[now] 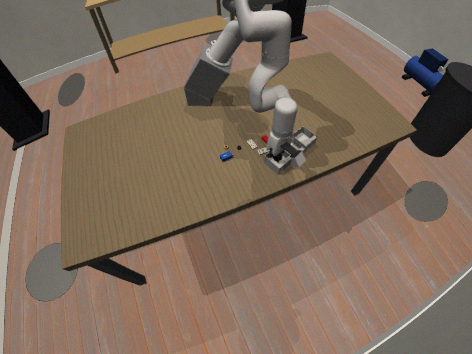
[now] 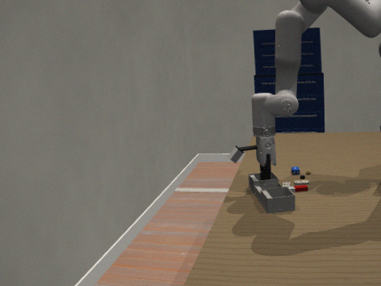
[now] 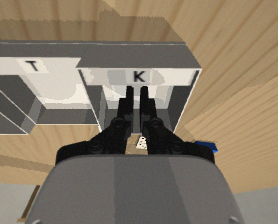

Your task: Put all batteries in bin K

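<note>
wrist view shows the claw (image 1: 276,157) (image 2: 265,178) (image 3: 136,96) pointing down into the bin marked k (image 1: 280,169) (image 2: 253,187) (image 3: 139,62), its dark fingers nearly together, a thin gap between them and nothing pinched. the bin marked t (image 1: 313,144) (image 2: 281,203) (image 3: 31,66) stands just beside it, and both bins are on the wooden table (image 1: 150,176) (image 2: 323,231) (image 3: 235,100). out past the bins, a red block (image 1: 265,139) (image 2: 301,188) lies near two pale, dotted pieces (image 1: 252,144) (image 2: 301,182) (image 3: 142,143). farther along are a tiny black thing (image 1: 239,147) (image 2: 303,177), a small brassy thing (image 1: 226,147) (image 2: 308,173) and a blue block (image 1: 226,156) (image 2: 295,170) (image 3: 206,144). where the batteries are cannot be told; the small things are too blurred to name one, and the fingers partly hide the inside of the k bin.
</note>
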Available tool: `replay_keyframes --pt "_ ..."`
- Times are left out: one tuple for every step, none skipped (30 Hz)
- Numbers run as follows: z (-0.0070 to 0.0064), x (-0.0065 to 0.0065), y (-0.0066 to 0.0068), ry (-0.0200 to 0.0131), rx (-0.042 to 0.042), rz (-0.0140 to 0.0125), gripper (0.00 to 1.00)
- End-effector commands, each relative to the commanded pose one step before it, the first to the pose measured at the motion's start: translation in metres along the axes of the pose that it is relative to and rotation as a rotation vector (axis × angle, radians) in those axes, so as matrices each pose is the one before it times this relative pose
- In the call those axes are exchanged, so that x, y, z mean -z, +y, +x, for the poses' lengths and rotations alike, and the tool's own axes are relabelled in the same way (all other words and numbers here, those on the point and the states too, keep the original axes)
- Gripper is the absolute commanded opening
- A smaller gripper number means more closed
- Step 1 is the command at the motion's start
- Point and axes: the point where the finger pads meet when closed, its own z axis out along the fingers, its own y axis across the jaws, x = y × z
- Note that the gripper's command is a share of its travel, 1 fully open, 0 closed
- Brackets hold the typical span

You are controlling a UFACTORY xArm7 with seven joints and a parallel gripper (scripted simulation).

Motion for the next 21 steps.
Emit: replay_keyframes --pt "0.00113 0.00308 0.00102 0.00252 -0.00028 -0.00192 0.07" --pt "0.0 0.00133 0.0 0.0 0.0 0.0 0.07" --pt "0.0 0.00133 0.0 0.0 0.0 0.0 0.07" --pt "0.0 0.00133 0.0 0.0 0.0 0.0 0.07" --pt "0.0 0.00133 0.0 0.0 0.0 0.0 0.07" --pt "0.0 0.00133 0.0 0.0 0.0 0.0 0.07" --pt "0.0 0.00133 0.0 0.0 0.0 0.0 0.07" --pt "0.0 0.00133 0.0 0.0 0.0 0.0 0.07" --pt "0.0 0.00133 0.0 0.0 0.0 0.0 0.07" --pt "0.0 0.00133 0.0 0.0 0.0 0.0 0.07" --pt "0.0 0.00133 0.0 0.0 0.0 0.0 0.07" --pt "0.0 0.00133 0.0 0.0 0.0 0.0 0.07" --pt "0.0 0.00133 0.0 0.0 0.0 0.0 0.07" --pt "0.0 0.00133 0.0 0.0 0.0 0.0 0.07" --pt "0.0 0.00133 0.0 0.0 0.0 0.0 0.07" --pt "0.0 0.0 0.0 0.0 0.0 0.0 0.07" --pt "0.0 0.0 0.0 0.0 0.0 0.0 0.07" --pt "0.0 0.00135 0.0 0.0 0.0 0.0 0.07" --pt "0.0 0.00133 0.0 0.0 0.0 0.0 0.07" --pt "0.00001 0.00397 0.0 -0.00001 -0.00001 0.0 0.07" --pt "0.00001 0.00397 0.0 -0.00001 -0.00001 0.0 0.07"
